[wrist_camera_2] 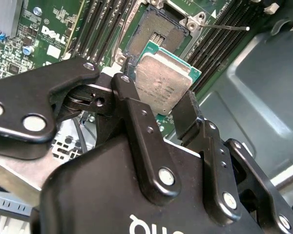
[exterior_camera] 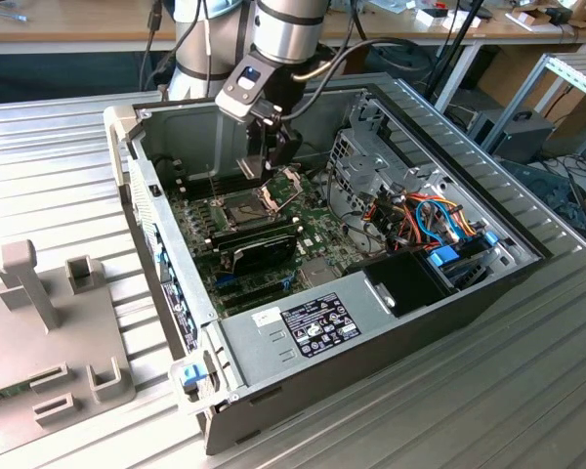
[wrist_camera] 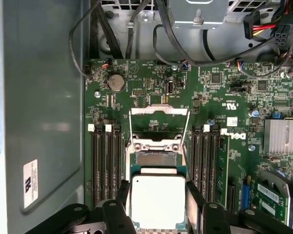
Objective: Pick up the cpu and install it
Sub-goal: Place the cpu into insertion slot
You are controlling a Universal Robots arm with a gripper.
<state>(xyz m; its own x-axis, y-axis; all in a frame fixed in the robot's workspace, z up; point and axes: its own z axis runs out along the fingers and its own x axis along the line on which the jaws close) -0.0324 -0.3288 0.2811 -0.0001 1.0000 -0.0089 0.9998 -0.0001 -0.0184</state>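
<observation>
The black fingers (wrist_camera_2: 136, 117) are closed against two opposite edges of the small flat square silvery-grey cpu (wrist_camera_2: 163, 83). They hold it over the open dark square socket (wrist_camera: 156, 158) on the green motherboard (wrist_camera: 151, 92). The motherboard lies inside the open grey computer case (exterior_camera: 391, 354) on the ribbed metal surface (exterior_camera: 59, 147).

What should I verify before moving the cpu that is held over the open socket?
1. Grip: ok. The tool holds the cpu by opposite edges.
2. The load frame is raised: ok.
3. The socket is bare: ok where visible; the cpu hides part.
4. The cpu's edges run parallel to the socket: ok in the first wrist view.
5. Corner-mark orientation: cannot tell.
6. The cpu is seated: not ok, it hangs above the socket.
</observation>
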